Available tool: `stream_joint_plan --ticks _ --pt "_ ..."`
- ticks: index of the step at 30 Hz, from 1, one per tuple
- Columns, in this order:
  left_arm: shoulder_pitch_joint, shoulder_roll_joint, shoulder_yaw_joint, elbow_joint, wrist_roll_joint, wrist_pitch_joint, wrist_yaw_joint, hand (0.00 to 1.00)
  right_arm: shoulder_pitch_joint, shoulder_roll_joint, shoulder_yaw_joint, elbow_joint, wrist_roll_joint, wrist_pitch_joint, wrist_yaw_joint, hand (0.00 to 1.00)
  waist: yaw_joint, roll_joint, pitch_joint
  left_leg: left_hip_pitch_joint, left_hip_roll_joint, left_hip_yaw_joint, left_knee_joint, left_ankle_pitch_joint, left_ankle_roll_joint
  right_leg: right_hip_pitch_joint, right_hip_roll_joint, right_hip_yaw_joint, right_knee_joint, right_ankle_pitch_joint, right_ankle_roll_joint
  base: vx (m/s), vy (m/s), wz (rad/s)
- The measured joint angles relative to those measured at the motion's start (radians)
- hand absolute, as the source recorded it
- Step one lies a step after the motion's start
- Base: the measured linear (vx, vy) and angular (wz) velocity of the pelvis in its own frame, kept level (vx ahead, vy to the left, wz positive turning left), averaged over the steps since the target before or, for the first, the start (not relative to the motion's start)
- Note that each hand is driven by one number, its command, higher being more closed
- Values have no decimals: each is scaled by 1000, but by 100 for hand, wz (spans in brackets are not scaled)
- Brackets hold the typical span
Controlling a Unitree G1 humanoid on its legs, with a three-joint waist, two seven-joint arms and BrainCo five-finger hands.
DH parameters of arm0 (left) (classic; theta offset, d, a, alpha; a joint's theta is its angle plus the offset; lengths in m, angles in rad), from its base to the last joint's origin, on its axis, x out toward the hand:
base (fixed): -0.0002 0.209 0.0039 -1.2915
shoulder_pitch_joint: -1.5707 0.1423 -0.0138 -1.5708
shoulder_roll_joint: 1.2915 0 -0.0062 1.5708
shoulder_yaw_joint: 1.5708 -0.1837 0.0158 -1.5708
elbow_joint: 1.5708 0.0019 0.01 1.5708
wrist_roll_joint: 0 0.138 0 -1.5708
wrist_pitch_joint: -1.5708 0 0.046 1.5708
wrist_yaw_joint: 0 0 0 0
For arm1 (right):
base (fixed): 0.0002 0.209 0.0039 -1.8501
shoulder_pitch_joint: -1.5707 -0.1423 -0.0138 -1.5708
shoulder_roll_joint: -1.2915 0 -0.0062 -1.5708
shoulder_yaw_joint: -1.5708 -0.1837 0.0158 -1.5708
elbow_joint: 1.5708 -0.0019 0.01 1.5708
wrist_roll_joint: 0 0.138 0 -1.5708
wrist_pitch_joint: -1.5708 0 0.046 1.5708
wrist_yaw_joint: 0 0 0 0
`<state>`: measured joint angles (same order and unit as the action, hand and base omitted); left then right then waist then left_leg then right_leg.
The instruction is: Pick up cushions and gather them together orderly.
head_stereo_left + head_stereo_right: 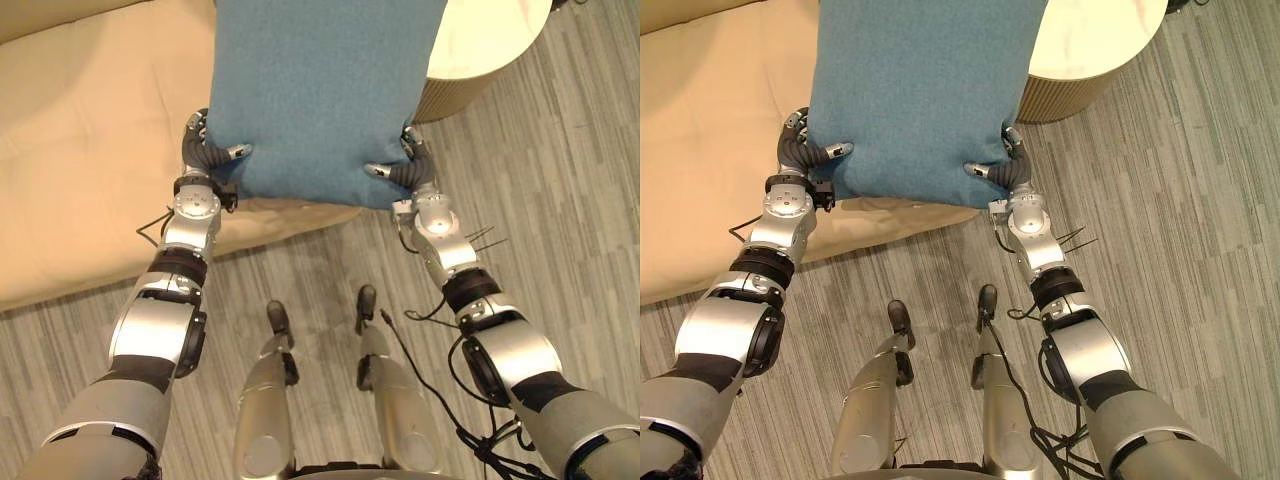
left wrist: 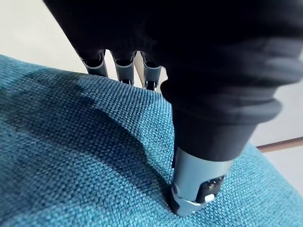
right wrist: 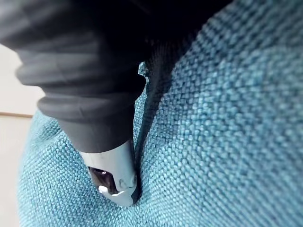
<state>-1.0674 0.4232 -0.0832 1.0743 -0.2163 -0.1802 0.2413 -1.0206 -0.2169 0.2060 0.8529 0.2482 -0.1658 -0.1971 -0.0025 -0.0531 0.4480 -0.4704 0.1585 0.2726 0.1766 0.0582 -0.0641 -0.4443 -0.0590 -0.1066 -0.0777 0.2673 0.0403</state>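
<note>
Flooring of grey striped planks is lying closest to me, stretching away on the right. Just beyond it the two arms are reaching forward, and both hands are gripping the one blue cushion by its near corners. The left hand is clamping the near left corner: its thumb is pressing down into the woven cloth and denting it, while its fingers are curling over the edge and going out of sight behind it. The right hand is pinching the near right corner in the same way, its thumb digging into the cloth on top and making a crease there.

Between the hands, the cushion is spreading out flat and facing upward, its long sides running away from the robot. It is hanging over the front edge of a beige seat, which is extending to the left and back; I cannot tell whether the cushion is touching that seat. Past the cushion's far right side, a round pale table with a ribbed wall is standing on the flooring.
</note>
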Motion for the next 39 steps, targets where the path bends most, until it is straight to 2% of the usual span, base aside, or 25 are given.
stream_joint_plan --ticks 6,8,14,17,18,19,24,29,32,34,37,39 --pt "-1 1 -5 -36 -70 -6 0 100 -8 -8 16 -33 30 -6 6 100 1 0 2 0 0 -5 -5 8 -1 6 5 1 -14 10 -12 5 -17 1" --pt "39 -4 -5 -126 -87 -5 5 100 29 -13 17 -95 35 -6 5 100 -4 0 2 22 -1 -9 -14 9 -2 28 5 1 -18 10 -12 43 1 5" --pt "330 -59 -24 -496 -81 -6 57 100 332 -23 17 -399 36 -8 5 100 0 3 -1 128 -7 -19 -71 10 -5 115 7 16 -20 2 -5 81 27 6" --pt "562 -138 -26 -698 -67 -5 75 100 550 -7 19 -567 35 -10 10 100 2 6 -9 208 -23 -21 -106 11 -6 184 -1 18 -21 -27 -4 92 30 10" --pt "664 -174 -33 -757 -64 -6 75 100 648 -1 19 -628 33 -14 26 100 1 10 -66 206 -29 -26 -115 9 -7 184 -8 14 -21 -50 1 95 36 20" --pt "709 -187 -37 -782 -63 -6 75 100 689 1 19 -655 28 -15 32 100 0 11 -89 209 -34 -29 -124 9 -7 188 -12 14 -21 -67 2 98 33 22" --pt "976 -230 -52 -979 -46 -6 74 100 854 3 23 -789 14 -21 90 100 16 54 -163 266 -39 -48 -159 9 -7 239 -13 -5 -21 -86 3 46 11 12" --pt "1244 -288 -63 -1153 -45 -27 67 100 997 16 50 -878 -8 -30 117 100 28 80 -285 372 -43 -58 -215 12 -12 331 -14 -31 -21 -118 10 63 16 13" --pt "1300 -305 -70 -1167 -45 -43 61 100 1028 17 52 -881 -17 -55 137 100 44 87 -335 406 -52 -64 -226 12 -11 359 -19 -31 -21 -127 17 16 20 2" --pt "1317 -304 -71 -1170 -45 -44 59 100 1030 17 59 -881 -24 -55 137 100 44 91 -342 426 -55 -64 -232 12 -11 371 -25 -31 -8 -134 20 -13 34 2" --pt "1341 -304 -75 -1178 -34 -44 55 100 1051 13 69 -880 -34 -56 136 100 41 95 -346 443 -61 -87 -223 12 -11 352 -46 -41 124 -208 27 -54 39 28" --pt "1333 -298 -75 -1178 -24 -43 51 100 1078 13 66 -880 -49 -60 135 100 19 84 -343 418 -81 -161 -171 7 0 274 -72 60 389 -317 58 -80 15 99"
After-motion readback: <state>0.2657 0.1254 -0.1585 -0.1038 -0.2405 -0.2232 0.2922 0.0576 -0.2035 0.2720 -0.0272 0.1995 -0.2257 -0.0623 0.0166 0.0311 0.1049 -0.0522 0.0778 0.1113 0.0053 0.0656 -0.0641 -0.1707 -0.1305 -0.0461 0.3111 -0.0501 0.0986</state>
